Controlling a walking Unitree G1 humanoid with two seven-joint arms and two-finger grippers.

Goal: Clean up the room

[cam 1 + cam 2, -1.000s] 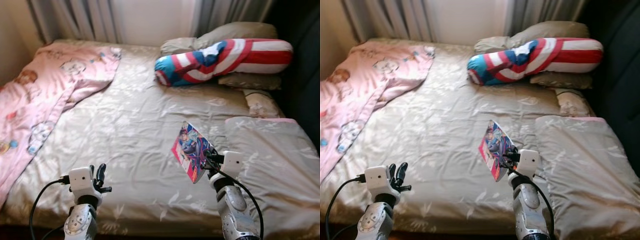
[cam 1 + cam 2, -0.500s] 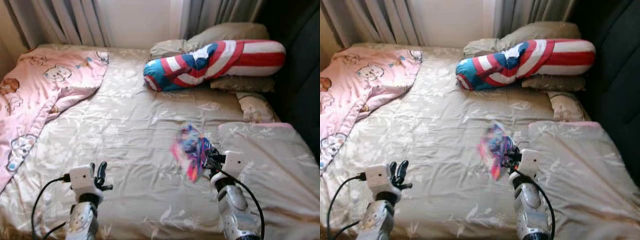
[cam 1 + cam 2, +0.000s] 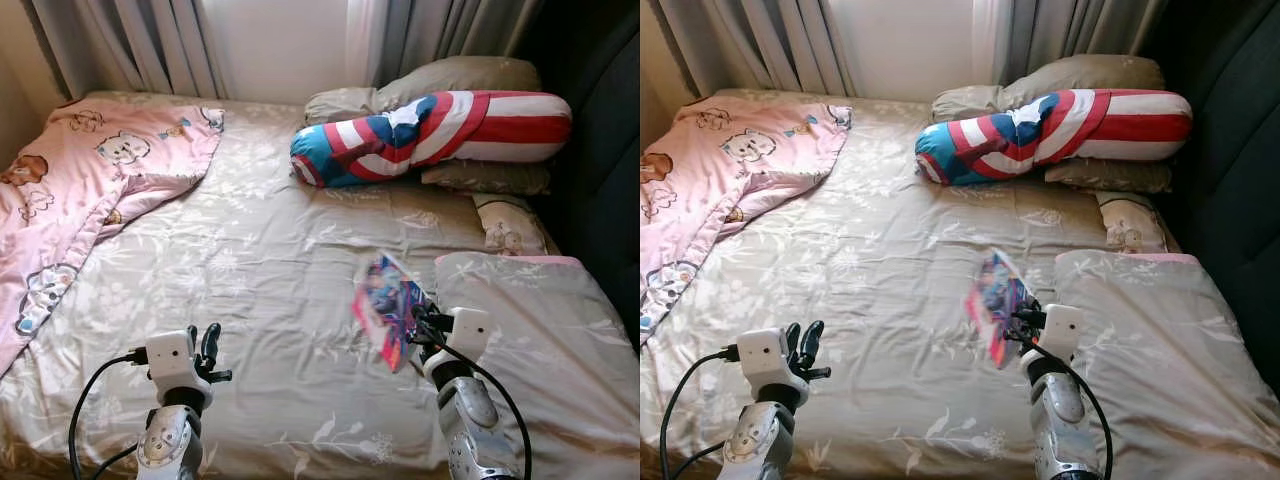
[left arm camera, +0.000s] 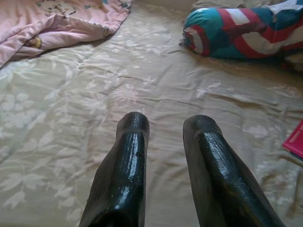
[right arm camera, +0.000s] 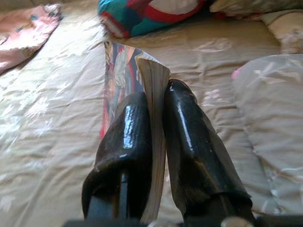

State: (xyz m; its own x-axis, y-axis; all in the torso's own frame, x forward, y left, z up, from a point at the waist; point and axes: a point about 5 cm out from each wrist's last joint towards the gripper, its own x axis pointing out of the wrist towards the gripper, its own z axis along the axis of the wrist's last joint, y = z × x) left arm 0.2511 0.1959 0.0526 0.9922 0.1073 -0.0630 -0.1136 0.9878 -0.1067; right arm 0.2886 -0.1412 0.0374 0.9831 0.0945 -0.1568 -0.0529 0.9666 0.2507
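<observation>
The right gripper is clamped on a colourful comic book, whose pages are pinched edge-on between the two black fingers. The book is held upright above the near right part of the bed, its bright cover turned toward the left. Just to the right of the gripper, a folded beige blanket with a pink edge is spread over the near right corner of the mattress.

The left gripper is held low over the near left part of the bed, its fingers parted with a clear gap between them and nothing between them. Under it the beige sheet with a pale leaf pattern is seen.

At the far right a long red, white and blue striped bolster is laid across beige pillows, and a small printed cushion lies nearer, beside the blanket. At the far left a pink quilt with cartoon figures is draped over the bed's edge. Grey curtains hang behind the bed.
</observation>
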